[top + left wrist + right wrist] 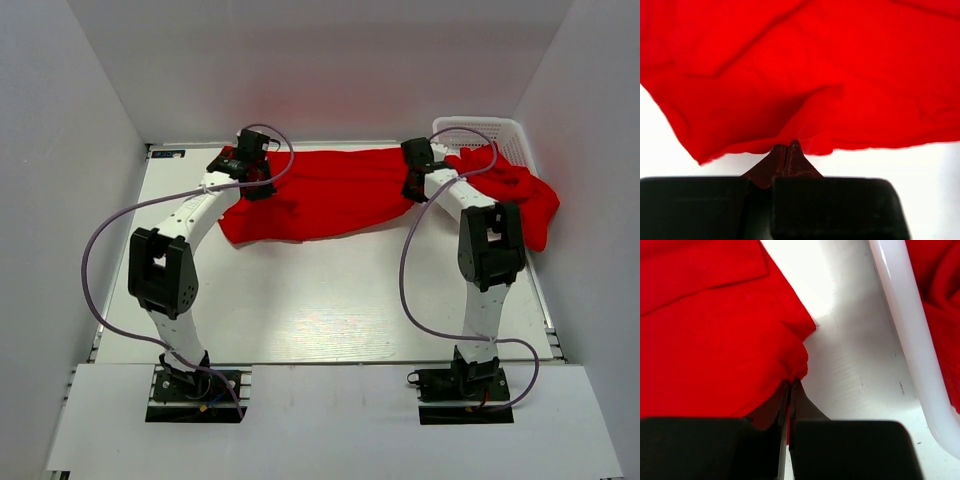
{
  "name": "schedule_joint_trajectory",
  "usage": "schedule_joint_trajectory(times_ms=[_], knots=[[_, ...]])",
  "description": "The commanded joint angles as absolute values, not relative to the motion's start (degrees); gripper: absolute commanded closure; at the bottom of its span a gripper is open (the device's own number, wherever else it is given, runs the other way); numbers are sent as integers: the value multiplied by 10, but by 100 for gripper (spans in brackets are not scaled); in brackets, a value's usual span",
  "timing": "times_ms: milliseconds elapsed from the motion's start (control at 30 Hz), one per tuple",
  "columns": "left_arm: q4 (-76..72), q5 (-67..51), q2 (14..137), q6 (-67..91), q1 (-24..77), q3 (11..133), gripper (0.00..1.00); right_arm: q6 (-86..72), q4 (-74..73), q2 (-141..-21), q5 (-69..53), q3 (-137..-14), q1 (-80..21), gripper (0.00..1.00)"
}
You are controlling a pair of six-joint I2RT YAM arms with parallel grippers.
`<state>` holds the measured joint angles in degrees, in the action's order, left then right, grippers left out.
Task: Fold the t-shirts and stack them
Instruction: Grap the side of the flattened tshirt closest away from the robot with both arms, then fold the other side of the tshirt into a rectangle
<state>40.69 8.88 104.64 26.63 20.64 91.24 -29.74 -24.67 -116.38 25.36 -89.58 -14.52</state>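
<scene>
A red t-shirt (320, 195) lies spread across the far half of the table, rumpled along its near edge. My left gripper (247, 172) is at its left end, shut on the hem (790, 135). My right gripper (415, 187) is at its right end, shut on the cloth edge (792, 371). Between them the shirt is held out wide. More red shirts (520, 195) are heaped in and over the white basket (480, 130) at the far right, spilling over its near side. The basket's rim (905, 330) and red cloth inside it show in the right wrist view.
White walls enclose the table on the left, back and right. The basket stands in the far right corner, close to my right arm. The near half of the white table (320, 300) is bare. Purple cables loop from both arms.
</scene>
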Motion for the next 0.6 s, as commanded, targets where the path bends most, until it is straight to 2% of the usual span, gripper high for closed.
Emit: schedule_joint_trajectory(times_ms=[0,267,567], knots=[[367,117,1037,233,198,940,100,-286,-269,-1180,271,-944,-143,100],[263,130,1037,134,187,946,100,-264,-285,-1216,293,-1018,-142,100],[252,135,1113,84,168,1030,100,-239,-284,-1262,293,-1102,-136,100]])
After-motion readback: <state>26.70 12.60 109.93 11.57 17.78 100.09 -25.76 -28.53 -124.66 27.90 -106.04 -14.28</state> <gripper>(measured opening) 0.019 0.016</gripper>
